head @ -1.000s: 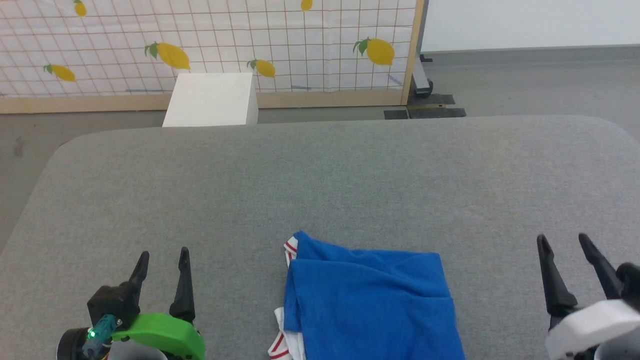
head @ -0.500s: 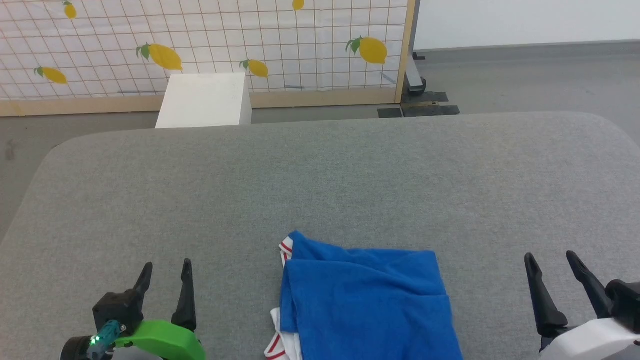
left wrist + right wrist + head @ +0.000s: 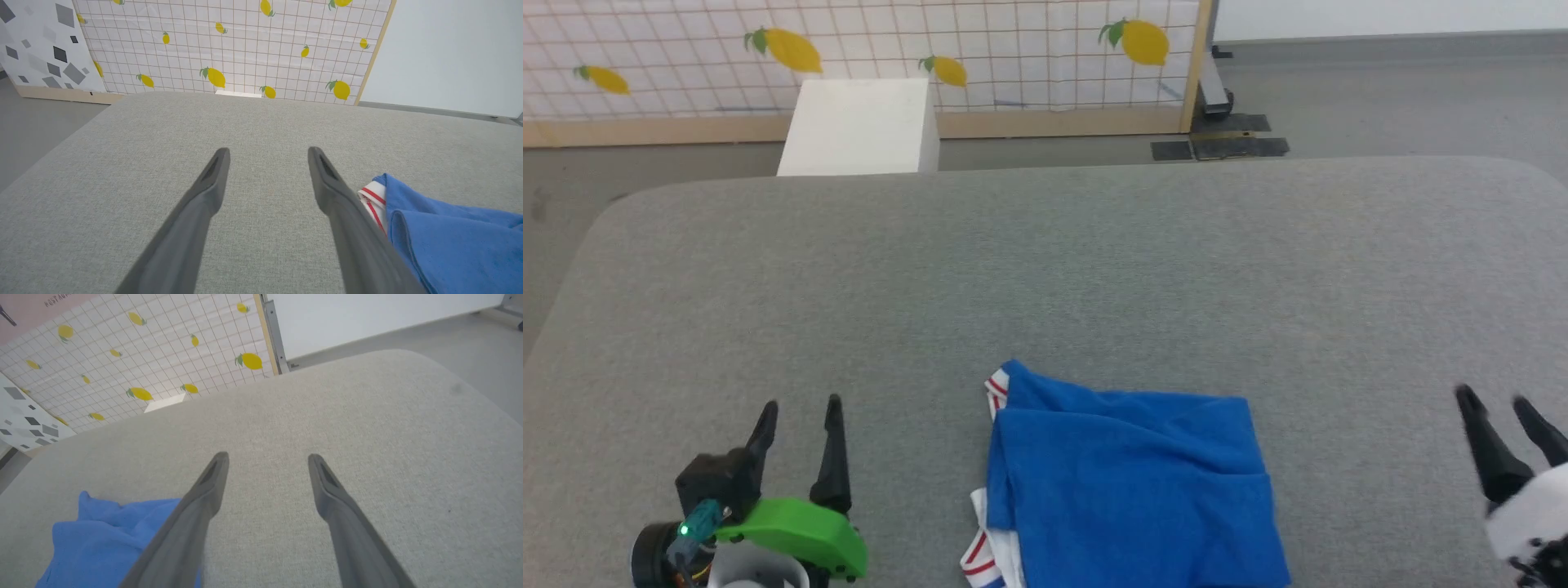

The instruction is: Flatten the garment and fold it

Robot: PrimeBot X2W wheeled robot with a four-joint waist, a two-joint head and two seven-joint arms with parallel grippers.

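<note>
The garment [image 3: 1135, 490] lies folded into a blue rectangle near the front middle of the grey table [image 3: 1045, 269], with red-and-white striped trim and white cloth peeking out along its left side. Its print is hidden. My left gripper [image 3: 799, 405] stands open at the lower left, well to the left of the garment, nothing between its fingers. My right gripper [image 3: 1493, 398] stands open at the lower right, apart from the cloth. In the left wrist view the garment [image 3: 449, 241] lies just right of the gripper [image 3: 267, 152]. In the right wrist view the garment [image 3: 106, 543] lies left of the gripper [image 3: 267, 457].
A white box [image 3: 858, 126] stands on the floor beyond the table's far edge. Behind it runs a lemon-patterned screen [image 3: 1013, 49] in a wooden frame. Bare grey table stretches ahead of both grippers and to the sides of the garment.
The head view has tilted and shifted. My right gripper has moved further right in view. The left gripper and the garment keep their places on the table.
</note>
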